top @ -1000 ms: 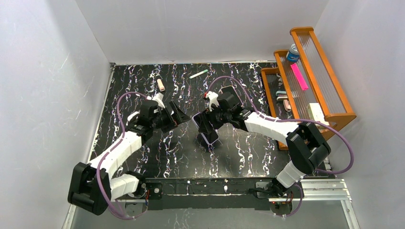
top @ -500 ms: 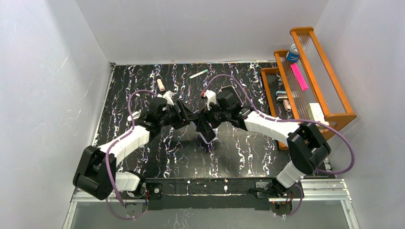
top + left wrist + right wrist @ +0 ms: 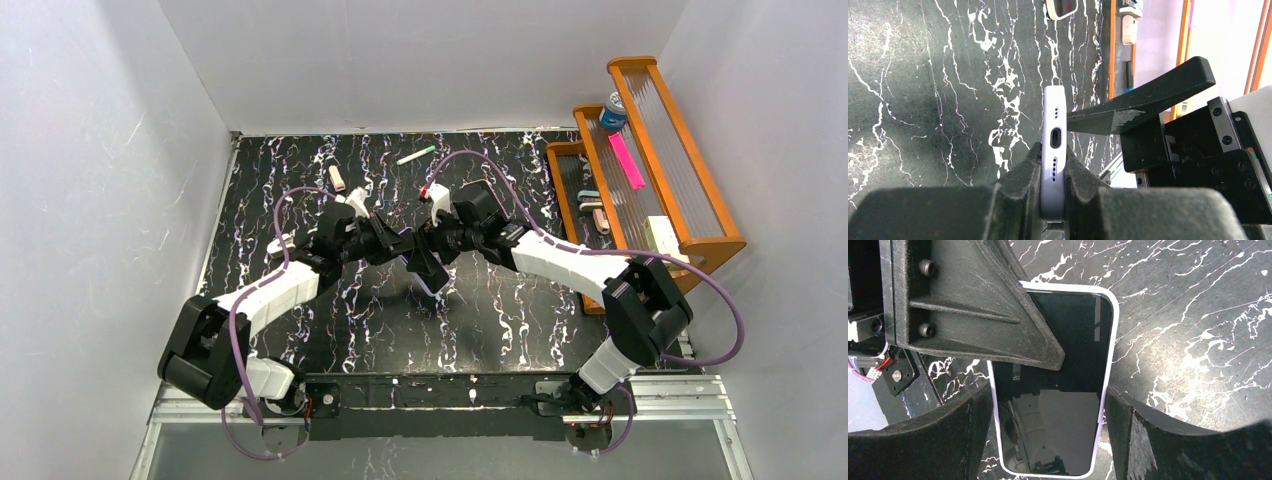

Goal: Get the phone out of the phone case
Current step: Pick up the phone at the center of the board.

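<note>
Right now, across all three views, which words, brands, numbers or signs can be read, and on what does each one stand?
No text can be read in any view.
Dark glass screen of the phone in the lavender phone case: reflections only, no text.
Blue-capped bottle on the orange wooden rack: label too small to read.
White box on the same rack: too small to read.

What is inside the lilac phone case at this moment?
The phone, its dark screen framed by the phone case rim. A finger of the left gripper covers part of the screen; the case's back is hidden.
</note>
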`<state>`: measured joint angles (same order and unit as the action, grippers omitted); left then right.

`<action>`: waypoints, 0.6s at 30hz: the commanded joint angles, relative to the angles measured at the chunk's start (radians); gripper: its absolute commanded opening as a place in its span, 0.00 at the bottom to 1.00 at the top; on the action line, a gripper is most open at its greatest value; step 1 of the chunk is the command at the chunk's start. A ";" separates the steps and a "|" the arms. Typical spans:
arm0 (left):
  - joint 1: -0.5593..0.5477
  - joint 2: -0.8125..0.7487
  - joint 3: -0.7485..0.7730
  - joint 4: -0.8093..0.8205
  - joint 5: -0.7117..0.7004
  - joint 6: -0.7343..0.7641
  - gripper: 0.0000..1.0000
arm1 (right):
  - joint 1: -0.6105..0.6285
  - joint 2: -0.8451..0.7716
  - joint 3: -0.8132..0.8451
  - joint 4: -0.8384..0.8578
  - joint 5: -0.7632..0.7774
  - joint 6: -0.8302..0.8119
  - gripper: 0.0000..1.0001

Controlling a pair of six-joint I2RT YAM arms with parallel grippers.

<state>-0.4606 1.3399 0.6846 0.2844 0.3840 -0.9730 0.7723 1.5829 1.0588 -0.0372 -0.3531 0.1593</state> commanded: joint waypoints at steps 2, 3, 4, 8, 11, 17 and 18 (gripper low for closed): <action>-0.003 -0.061 0.020 0.038 -0.035 0.012 0.00 | 0.006 -0.082 0.055 0.099 0.005 0.059 0.43; -0.003 -0.077 0.017 0.042 -0.049 0.014 0.00 | 0.006 -0.094 0.050 0.101 0.017 0.069 0.50; -0.002 -0.094 0.011 0.048 -0.063 0.013 0.00 | 0.003 -0.108 0.044 0.102 0.027 0.083 0.59; -0.001 -0.164 -0.009 0.062 -0.132 0.015 0.00 | -0.004 -0.165 0.022 0.099 0.056 0.160 0.92; -0.001 -0.206 -0.010 0.060 -0.172 0.032 0.00 | -0.006 -0.219 -0.001 0.093 0.109 0.217 0.95; -0.001 -0.287 -0.034 0.102 -0.224 0.000 0.00 | -0.006 -0.370 -0.131 0.206 0.107 0.262 0.94; -0.001 -0.299 -0.040 0.106 -0.236 -0.013 0.00 | -0.006 -0.396 -0.158 0.232 0.121 0.285 0.94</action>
<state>-0.4622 1.1141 0.6559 0.3115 0.2142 -0.9524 0.7658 1.2701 0.9871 0.0700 -0.2581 0.3672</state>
